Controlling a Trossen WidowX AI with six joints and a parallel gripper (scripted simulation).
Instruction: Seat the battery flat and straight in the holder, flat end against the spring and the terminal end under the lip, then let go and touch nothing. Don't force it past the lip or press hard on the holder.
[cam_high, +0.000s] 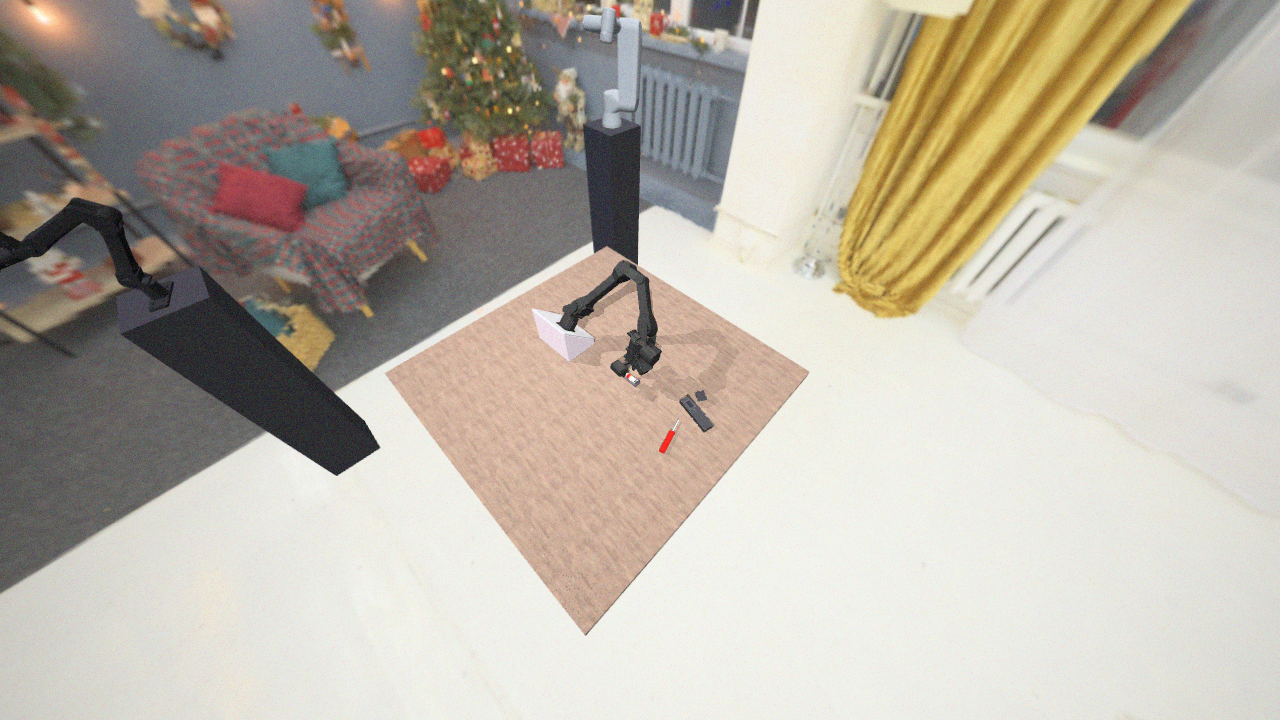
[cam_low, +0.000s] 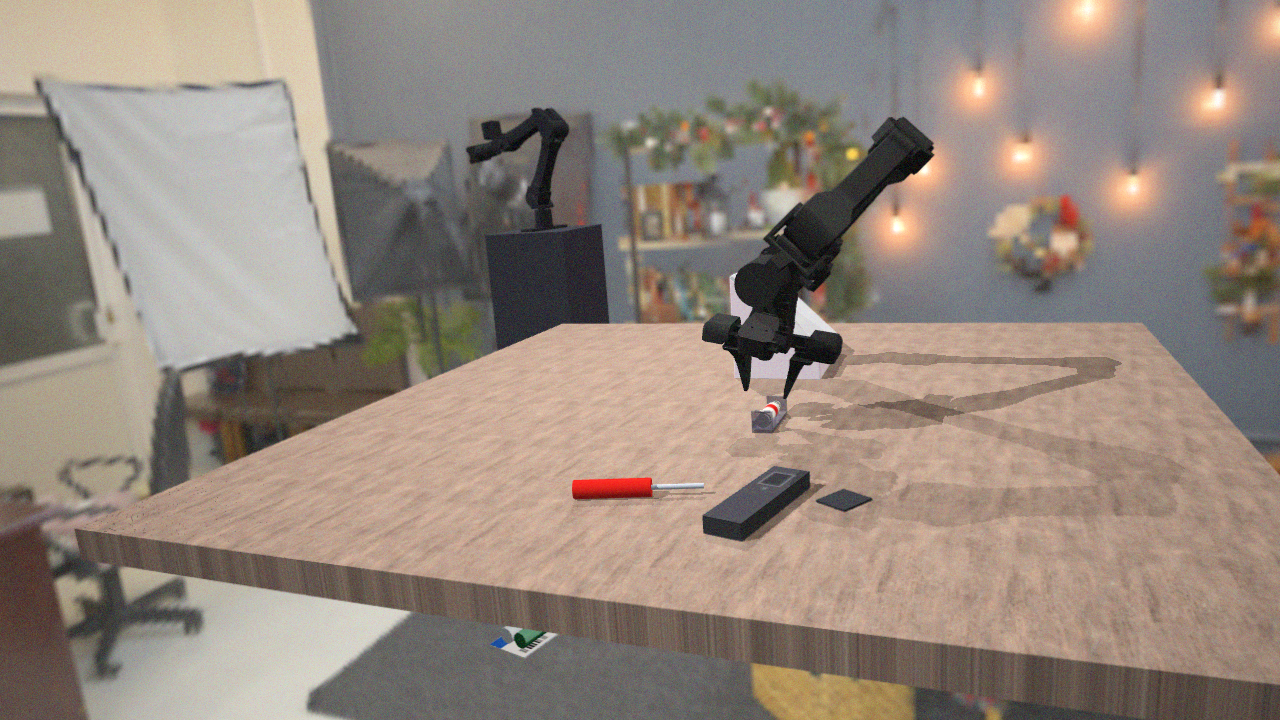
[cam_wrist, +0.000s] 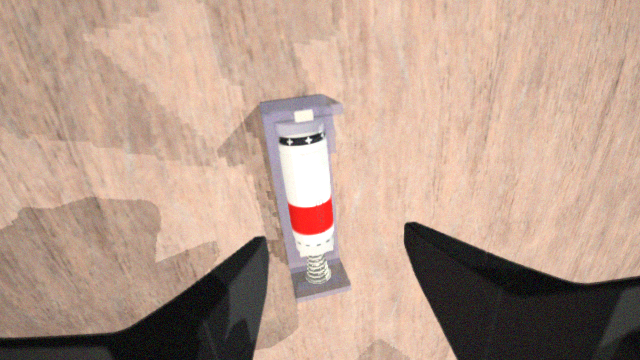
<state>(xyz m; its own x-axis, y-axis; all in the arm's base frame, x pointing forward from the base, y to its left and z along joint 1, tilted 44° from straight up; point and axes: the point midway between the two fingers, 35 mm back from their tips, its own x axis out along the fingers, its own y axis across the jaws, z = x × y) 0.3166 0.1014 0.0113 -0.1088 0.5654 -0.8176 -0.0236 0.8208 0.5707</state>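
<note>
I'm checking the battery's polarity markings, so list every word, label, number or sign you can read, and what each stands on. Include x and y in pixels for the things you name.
"+ +": white signs on the battery's (cam_wrist: 309, 175) black band, at the end away from the spring (cam_wrist: 318, 269).
Dashes, "- - -": the battery's spring end.
Faint marks on its red band: too blurred to read.

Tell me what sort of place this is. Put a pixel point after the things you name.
Probably a living room dressed for Christmas: a decorated tree (cam_high: 487, 76), wrapped red presents (cam_high: 512, 153) and a cushioned sofa (cam_high: 358, 219) stand beyond the robot's table (cam_high: 537, 465) (cam_low: 447, 501).
</note>
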